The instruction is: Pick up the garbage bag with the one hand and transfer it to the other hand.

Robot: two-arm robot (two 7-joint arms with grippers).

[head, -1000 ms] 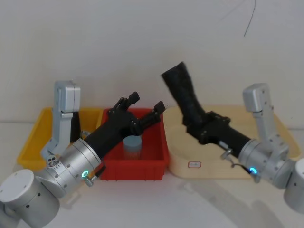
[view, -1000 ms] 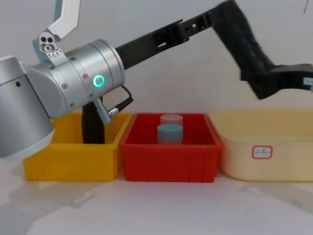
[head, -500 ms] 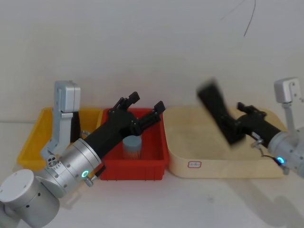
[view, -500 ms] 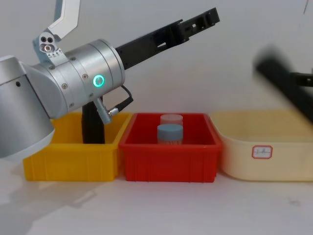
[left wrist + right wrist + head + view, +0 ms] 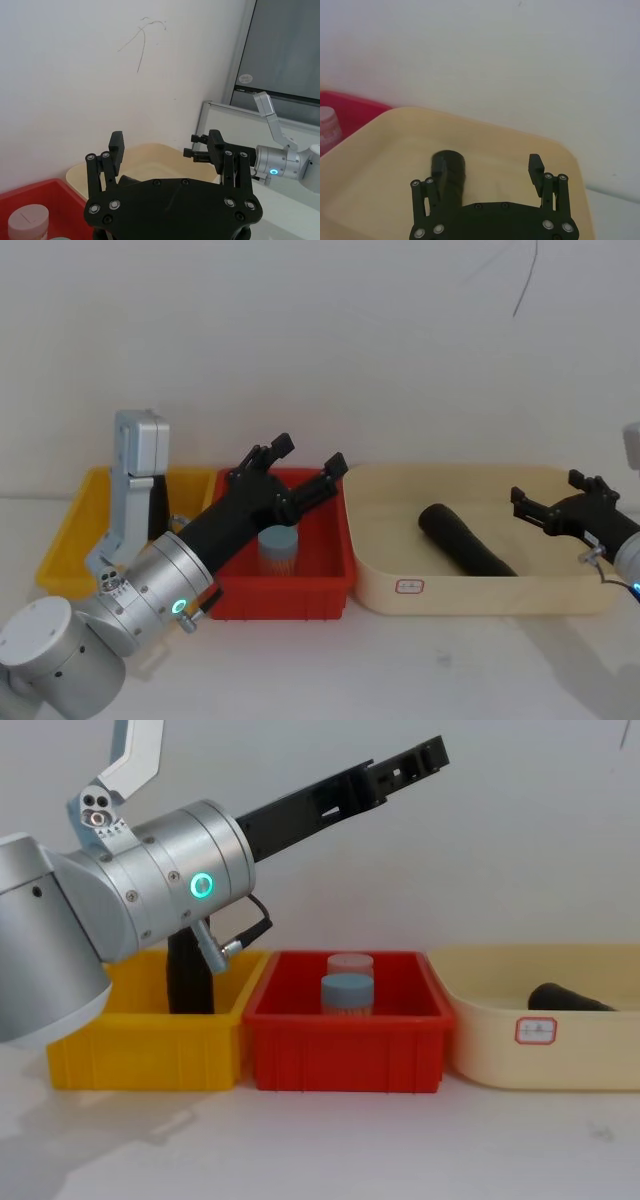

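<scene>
The garbage bag (image 5: 465,540), a black roll, lies on its side inside the cream tray (image 5: 470,595), free of both grippers. In the chest view the garbage bag (image 5: 570,997) shows just above the tray's wall (image 5: 490,1020). My right gripper (image 5: 547,488) hangs open and empty over the tray's right end, apart from the roll. Its wrist view shows the garbage bag (image 5: 449,172) beyond one finger of the right gripper (image 5: 482,180). My left gripper (image 5: 310,451) is held open and empty, raised above the red bin, and it also shows in the chest view (image 5: 425,758).
A red bin (image 5: 300,595) in the middle holds a blue-lidded jar (image 5: 278,545) and a second jar behind it. At the left, a yellow bin (image 5: 65,540) holds another black roll (image 5: 188,975) standing upright. A white wall is close behind.
The right gripper let go of the garbage bag, which dropped from the air into the cream tray. The right arm pulled back to the right. The left arm has not moved.
</scene>
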